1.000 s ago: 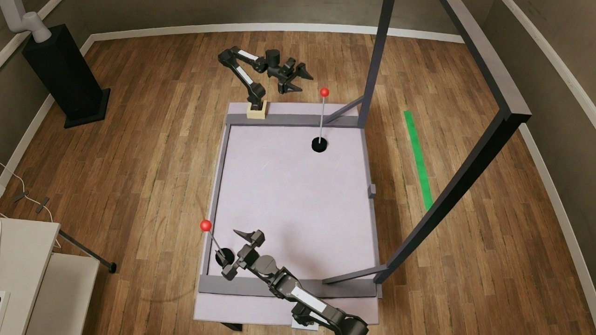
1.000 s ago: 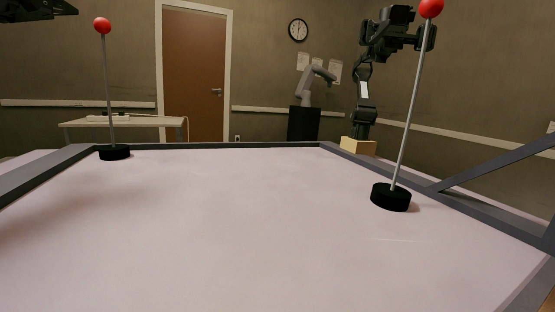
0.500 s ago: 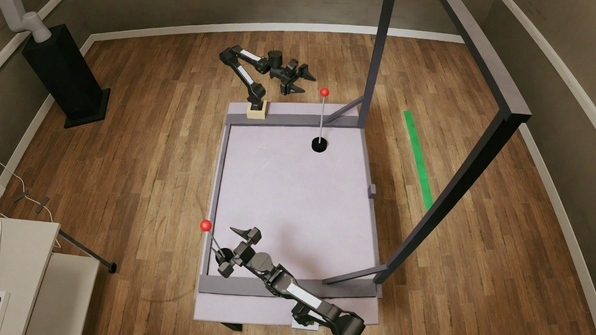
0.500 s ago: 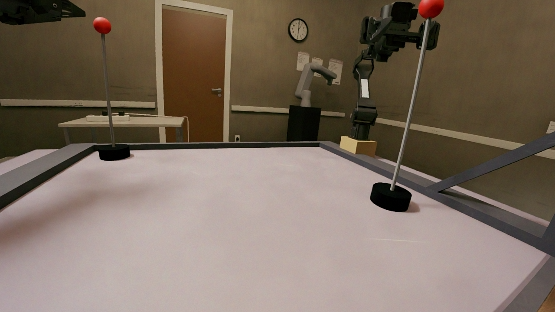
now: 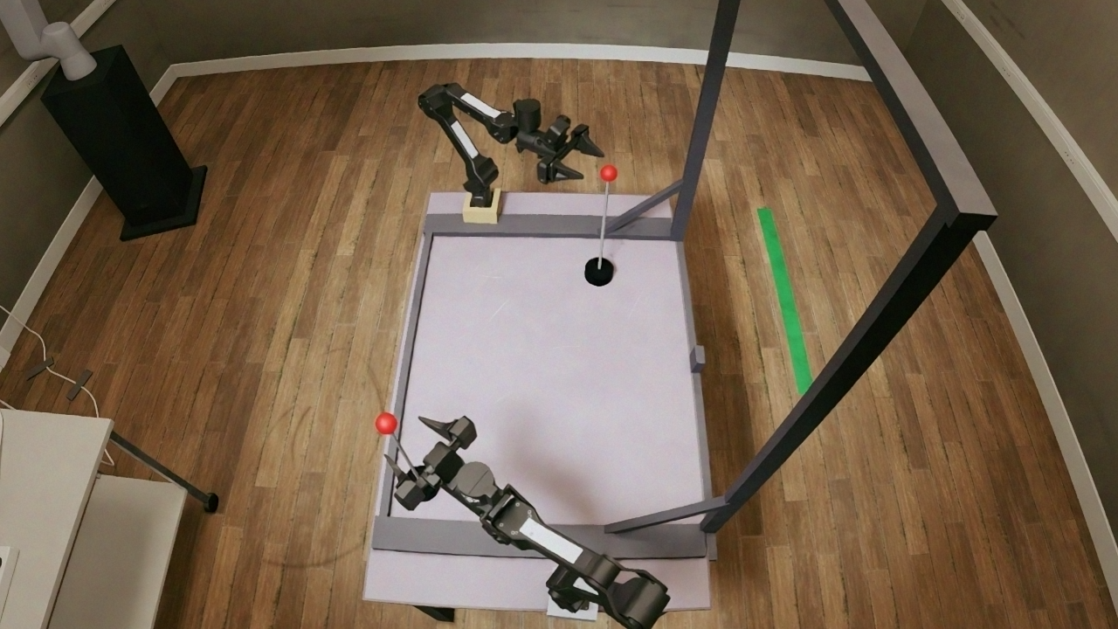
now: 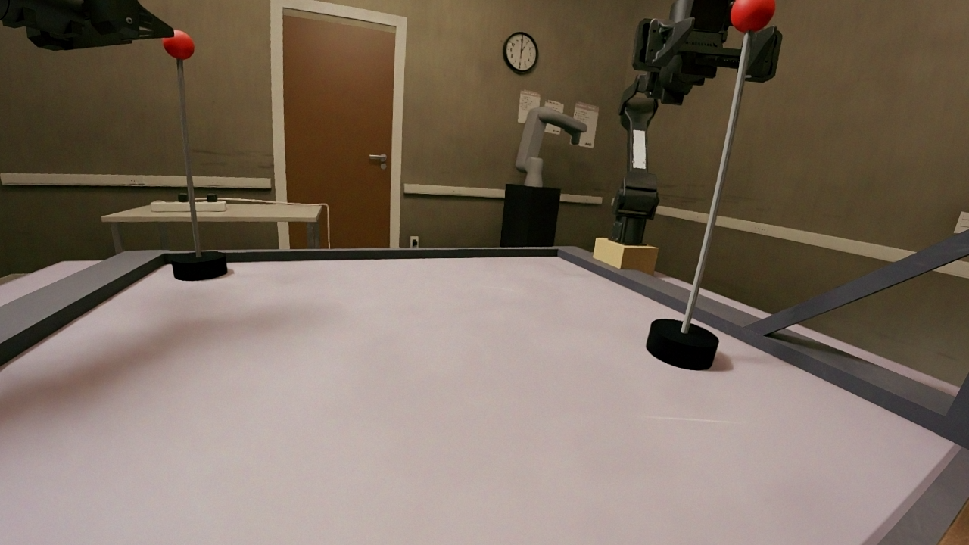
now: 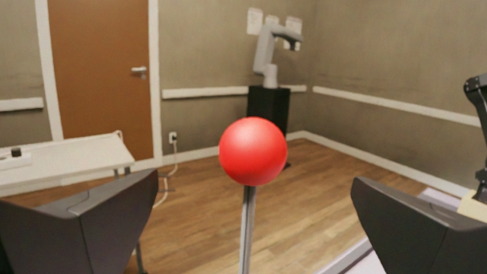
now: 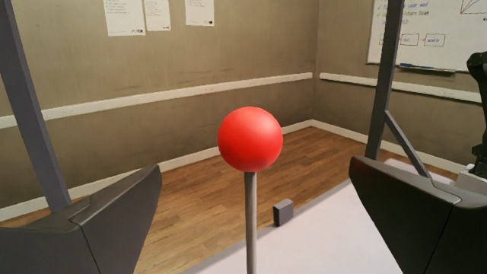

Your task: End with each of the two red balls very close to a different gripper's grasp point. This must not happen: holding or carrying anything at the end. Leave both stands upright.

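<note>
Two red balls sit on thin grey rods with black round bases, both upright on the pale table. My left gripper [image 5: 414,455] is open next to one ball [image 5: 385,423]. In the left wrist view this ball [image 7: 253,151] sits a little ahead, centred between the open fingers. My right gripper [image 5: 588,162] is open just left of the other ball [image 5: 608,172], whose base [image 5: 598,271] stands near the table's far edge. In the right wrist view that ball [image 8: 249,138] sits centred between the open fingers. Neither gripper touches a ball.
A dark grey frame [image 5: 883,313] with posts and braces rises along the table's right side. A grey rim [image 5: 547,224] borders the table. The right arm stands on a tan block [image 5: 480,208]. A small grey block [image 5: 697,357] sits on the right rim.
</note>
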Tool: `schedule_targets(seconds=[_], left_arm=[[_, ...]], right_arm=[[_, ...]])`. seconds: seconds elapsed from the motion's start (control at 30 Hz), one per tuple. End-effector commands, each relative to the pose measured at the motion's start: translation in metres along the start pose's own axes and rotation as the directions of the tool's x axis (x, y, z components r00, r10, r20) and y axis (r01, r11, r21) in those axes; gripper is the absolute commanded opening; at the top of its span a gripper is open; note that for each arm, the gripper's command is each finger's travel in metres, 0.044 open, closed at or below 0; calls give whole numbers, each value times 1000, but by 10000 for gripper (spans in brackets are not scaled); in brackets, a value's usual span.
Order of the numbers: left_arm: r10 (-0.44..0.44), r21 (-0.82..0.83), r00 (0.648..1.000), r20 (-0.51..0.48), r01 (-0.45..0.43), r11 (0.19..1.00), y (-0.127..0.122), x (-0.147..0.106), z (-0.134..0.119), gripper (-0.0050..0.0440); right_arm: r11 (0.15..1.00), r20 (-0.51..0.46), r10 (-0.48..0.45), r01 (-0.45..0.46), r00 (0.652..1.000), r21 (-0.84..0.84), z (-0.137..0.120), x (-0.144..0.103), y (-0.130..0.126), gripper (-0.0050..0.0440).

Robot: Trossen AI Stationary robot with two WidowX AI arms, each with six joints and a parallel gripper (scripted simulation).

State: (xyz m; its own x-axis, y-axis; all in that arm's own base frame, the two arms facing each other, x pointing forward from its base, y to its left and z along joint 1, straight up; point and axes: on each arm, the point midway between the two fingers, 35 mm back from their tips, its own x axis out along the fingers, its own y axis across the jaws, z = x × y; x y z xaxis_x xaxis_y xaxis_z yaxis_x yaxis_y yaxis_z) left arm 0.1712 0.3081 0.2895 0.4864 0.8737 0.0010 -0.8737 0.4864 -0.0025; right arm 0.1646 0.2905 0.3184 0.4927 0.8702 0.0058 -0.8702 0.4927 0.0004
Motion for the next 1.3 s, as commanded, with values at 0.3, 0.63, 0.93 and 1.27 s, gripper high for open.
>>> schedule_targets(seconds=[0.3,0.63,0.93,1.27], left_arm=[[2,2,1000,29,-2,1000,0,34,13,440],[2,2,1000,30,-2,1000,0,53,14,440],[2,2,1000,31,-2,1000,0,71,14,440],[2,2,1000,25,-2,1000,0,75,12,440]], right_arm=[[1000,25,2,-2,1000,0,12,31,1,440],[1000,26,2,-2,1000,0,12,51,1,440],[1000,27,2,-2,1000,0,12,67,1,440],[1000,22,2,-2,1000,0,11,75,1,440]])
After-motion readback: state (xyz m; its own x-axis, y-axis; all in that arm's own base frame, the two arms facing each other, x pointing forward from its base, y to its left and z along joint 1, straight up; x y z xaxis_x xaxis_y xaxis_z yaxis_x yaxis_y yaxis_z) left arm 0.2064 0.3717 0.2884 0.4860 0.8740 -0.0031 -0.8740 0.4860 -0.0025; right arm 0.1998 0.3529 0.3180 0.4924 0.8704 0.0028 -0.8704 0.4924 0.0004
